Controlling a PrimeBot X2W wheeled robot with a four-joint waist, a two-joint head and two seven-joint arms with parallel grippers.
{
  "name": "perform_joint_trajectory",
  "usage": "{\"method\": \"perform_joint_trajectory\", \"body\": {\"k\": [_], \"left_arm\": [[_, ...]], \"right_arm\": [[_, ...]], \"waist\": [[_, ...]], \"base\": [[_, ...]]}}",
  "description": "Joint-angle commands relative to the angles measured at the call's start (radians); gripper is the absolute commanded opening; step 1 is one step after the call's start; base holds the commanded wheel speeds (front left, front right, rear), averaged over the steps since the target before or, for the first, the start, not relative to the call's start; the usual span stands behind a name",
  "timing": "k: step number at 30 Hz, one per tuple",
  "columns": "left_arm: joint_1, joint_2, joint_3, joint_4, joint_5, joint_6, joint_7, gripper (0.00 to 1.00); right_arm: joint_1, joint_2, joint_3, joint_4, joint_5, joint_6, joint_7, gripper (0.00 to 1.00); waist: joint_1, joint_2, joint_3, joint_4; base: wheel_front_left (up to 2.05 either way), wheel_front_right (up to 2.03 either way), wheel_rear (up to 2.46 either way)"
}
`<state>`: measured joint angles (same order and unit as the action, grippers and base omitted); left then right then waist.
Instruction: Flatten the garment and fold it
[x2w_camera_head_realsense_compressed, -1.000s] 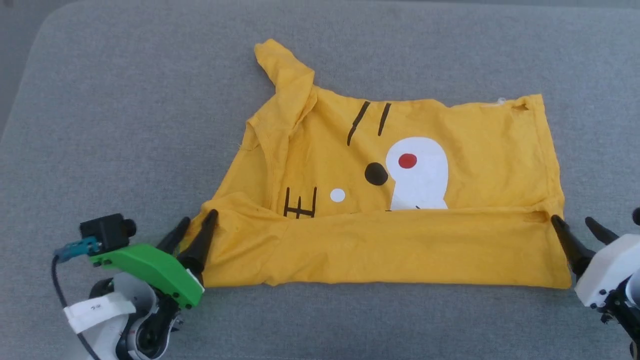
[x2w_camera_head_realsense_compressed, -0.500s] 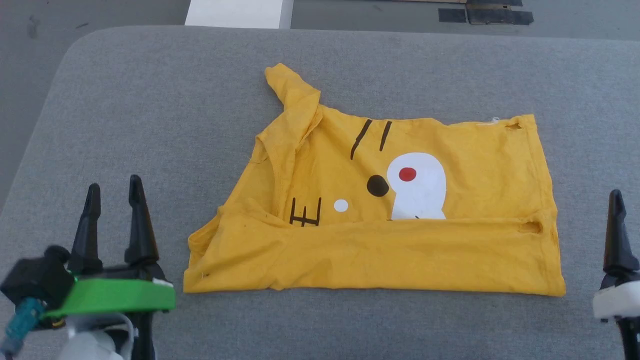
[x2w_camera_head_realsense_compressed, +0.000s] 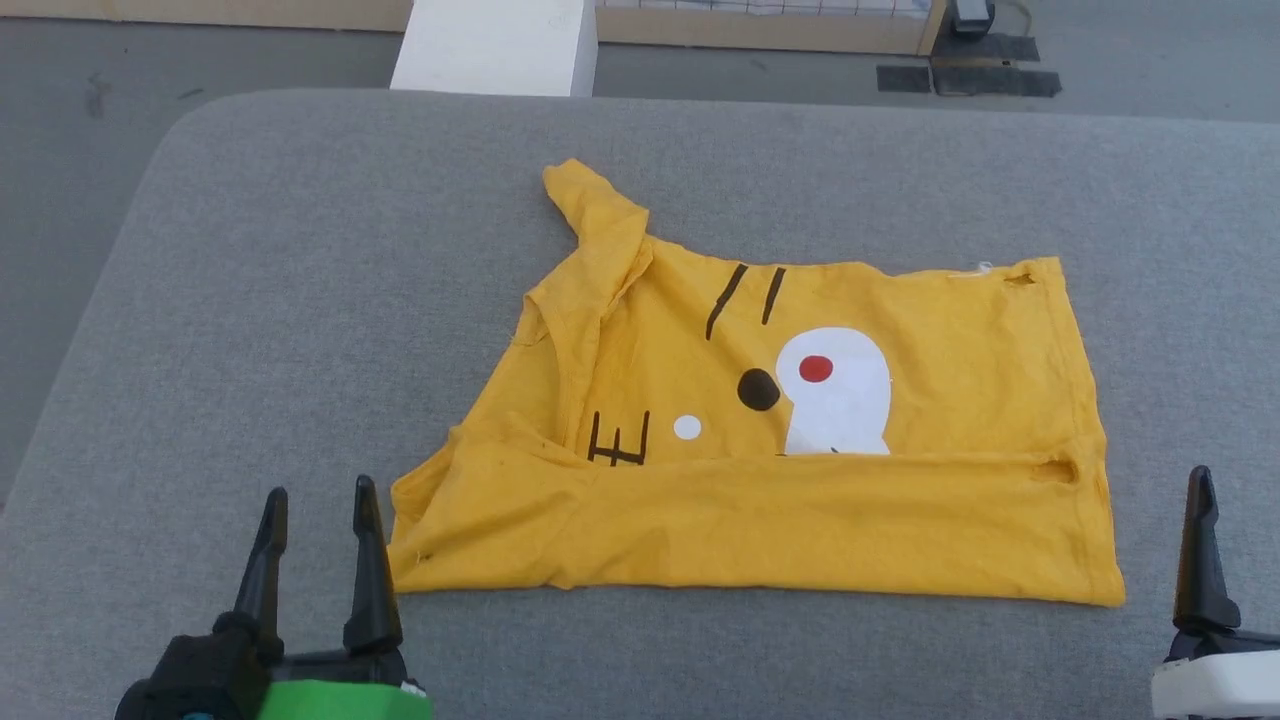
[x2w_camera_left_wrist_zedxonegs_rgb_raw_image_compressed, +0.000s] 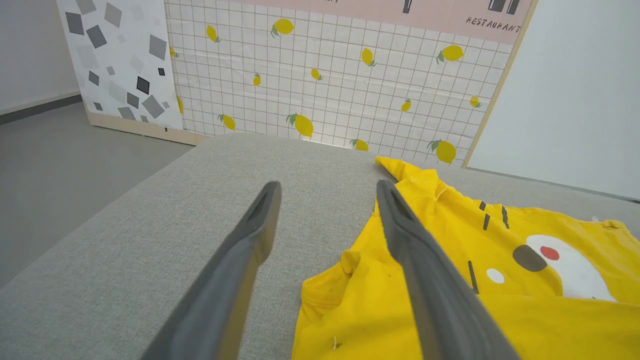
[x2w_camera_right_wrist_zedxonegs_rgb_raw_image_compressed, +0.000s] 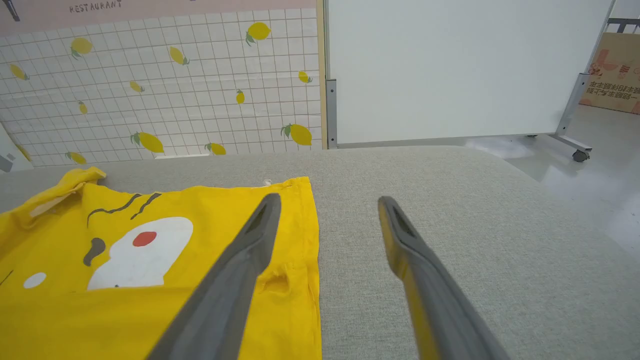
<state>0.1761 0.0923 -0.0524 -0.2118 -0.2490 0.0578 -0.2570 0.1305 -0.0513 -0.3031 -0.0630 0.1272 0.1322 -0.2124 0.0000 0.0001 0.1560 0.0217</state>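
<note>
**Shirt one fold in, both grippers backed off**

Table first: the grey padded table (x2w_camera_head_realsense_compressed: 250, 300) takes up most of the head view. The garment (x2w_camera_head_realsense_compressed: 950, 350) lies centre-right in the frame, print side up. Its bottom strip (x2w_camera_head_realsense_compressed: 800, 530) is turned up over the face print and hides the lower part of the white muzzle, so I'd say fold one is done and the next is pending. The sleeve (x2w_camera_head_realsense_compressed: 590, 215) at upper centre sticks out crumpled, so that bit isn't really flat.

The left gripper (x2w_camera_head_realsense_compressed: 318, 490) sits at lower left with its fingers spread and nothing between them, just beside the shirt's lower-left corner. The right gripper (x2w_camera_right_wrist_zedxonegs_rgb_raw_image_compressed: 328, 199) is also wide apart and empty in its wrist view, with one finger over the shirt's right edge and the other over bare table. My guess is they're parked at either end of the strip so each can grab a side for the next fold.

A second ago both sets of fingertips were right at the ends of that strip. Now they're pulled back and clear of it. The view has also tilted up, bringing the floor (x2w_camera_head_realsense_compressed: 100, 150) and a white block (x2w_camera_head_realsense_compressed: 490, 45) in at the top. That's the camera moving, and the shirt looks like it stayed put.
</note>
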Motion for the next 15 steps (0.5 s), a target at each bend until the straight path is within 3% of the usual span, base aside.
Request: {"method": "perform_joint_trajectory", "body": {"k": [1,7,11,15], "left_arm": [[0.014,-0.006,0.008,0.010,0.018,-0.011,-0.005,1.00],[0.013,0.006,0.013,0.106,0.007,-0.044,0.019,1.00],[-0.030,0.027,0.016,0.144,-0.037,-0.062,0.138,1.00],[-0.074,0.044,0.024,0.202,-0.123,-0.079,0.332,1.00]], "right_arm": [[0.009,0.001,-0.001,0.005,0.006,-0.002,-0.009,1.00],[-0.001,0.001,-0.004,0.011,0.010,-0.002,-0.013,1.00],[-0.004,0.001,-0.005,0.016,0.019,-0.002,-0.010,1.00],[-0.010,0.001,0.006,0.033,0.032,-0.002,-0.010,1.00]], "waist": [[0.0000,-0.0001,-0.008,0.003],[0.0000,-0.0001,-0.003,0.006],[0.0000,-0.0001,0.012,0.008],[0.0000,-0.0001,0.028,0.003]], "base": [[0.00,0.00,0.00],[0.00,0.00,0.00],[0.00,0.00,0.00],[0.00,0.00,0.00]]}}
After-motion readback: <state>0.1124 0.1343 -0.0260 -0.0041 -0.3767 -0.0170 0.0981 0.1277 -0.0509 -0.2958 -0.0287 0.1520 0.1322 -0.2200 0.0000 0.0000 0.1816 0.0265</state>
